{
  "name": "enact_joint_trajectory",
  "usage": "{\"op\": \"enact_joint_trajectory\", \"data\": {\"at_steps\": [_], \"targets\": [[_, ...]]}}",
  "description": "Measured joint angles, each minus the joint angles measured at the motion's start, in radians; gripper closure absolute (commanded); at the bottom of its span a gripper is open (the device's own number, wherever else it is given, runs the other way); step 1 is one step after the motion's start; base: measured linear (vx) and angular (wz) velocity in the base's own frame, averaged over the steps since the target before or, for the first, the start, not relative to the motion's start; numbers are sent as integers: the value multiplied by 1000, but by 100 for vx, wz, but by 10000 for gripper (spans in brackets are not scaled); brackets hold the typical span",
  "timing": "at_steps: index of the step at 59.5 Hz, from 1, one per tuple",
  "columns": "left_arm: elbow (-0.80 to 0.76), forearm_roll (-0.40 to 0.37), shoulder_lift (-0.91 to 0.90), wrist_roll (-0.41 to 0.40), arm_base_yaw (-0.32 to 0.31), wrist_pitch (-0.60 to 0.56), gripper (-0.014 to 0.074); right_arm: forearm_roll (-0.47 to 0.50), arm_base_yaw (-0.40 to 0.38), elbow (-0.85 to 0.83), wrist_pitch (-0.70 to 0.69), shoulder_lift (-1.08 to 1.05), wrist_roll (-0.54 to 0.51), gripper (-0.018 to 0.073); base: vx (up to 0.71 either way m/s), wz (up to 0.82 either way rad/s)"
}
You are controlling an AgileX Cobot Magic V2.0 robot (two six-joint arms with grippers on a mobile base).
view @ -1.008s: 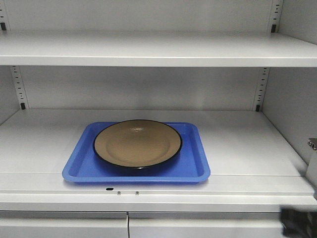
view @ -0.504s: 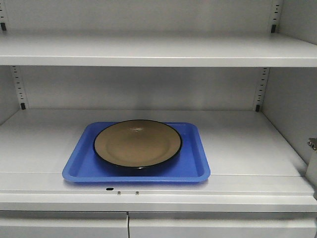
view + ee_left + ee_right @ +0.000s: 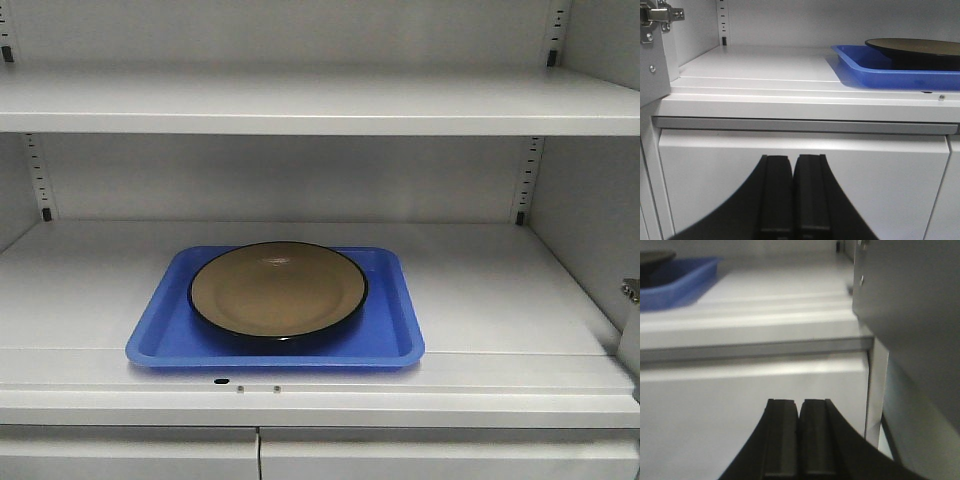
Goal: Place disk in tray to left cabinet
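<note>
Front view: the tray (image 3: pixel 275 345) lies flat on the lower shelf of the cabinet (image 3: pixel 500 290), left of frame centre, its near edge close to the shelf's front lip. The disk (image 3: pixel 278 290) sits inside the tray, tan face up, black rim visible all round; it rides toward the tray's back edge and is centred side to side. An upper shelf (image 3: pixel 320 100) spans the top of the frame. Slotted strips (image 3: pixel 527 180) run up the back corners. Two door tops (image 3: pixel 130 455) show along the bottom edge. No arm in this view.

Left wrist view: the left gripper (image 3: pixel 792 200) is at bottom centre, its two black fingers pressed flat together, nothing between them. It is low, level with a door front below the shelf. Tray (image 3: pixel 890 70) and disk (image 3: pixel 915 47) appear in the upper right, well apart from the gripper. A hinge (image 3: pixel 657 15) sits in the upper left corner.

Right wrist view: the right gripper (image 3: pixel 799 440) is at bottom centre, fingers likewise closed against each other and empty, facing a door front. The tray (image 3: pixel 677 280) shows blurred in the upper left with the dark disk edge (image 3: pixel 655 260) above it. An open door panel (image 3: pixel 910 315) fills the right side.
</note>
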Motion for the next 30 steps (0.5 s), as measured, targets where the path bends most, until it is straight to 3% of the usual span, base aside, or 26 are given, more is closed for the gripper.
{"op": "enact_joint_trajectory", "data": {"at_steps": [12,30], "targets": [[0,0,0,0,0,0,603,-7,-33,0,64,-246,-1,565,0,0],[0,0,0,0,0,0,603,0,32,0,145,-272,1,565,0,0]]}}
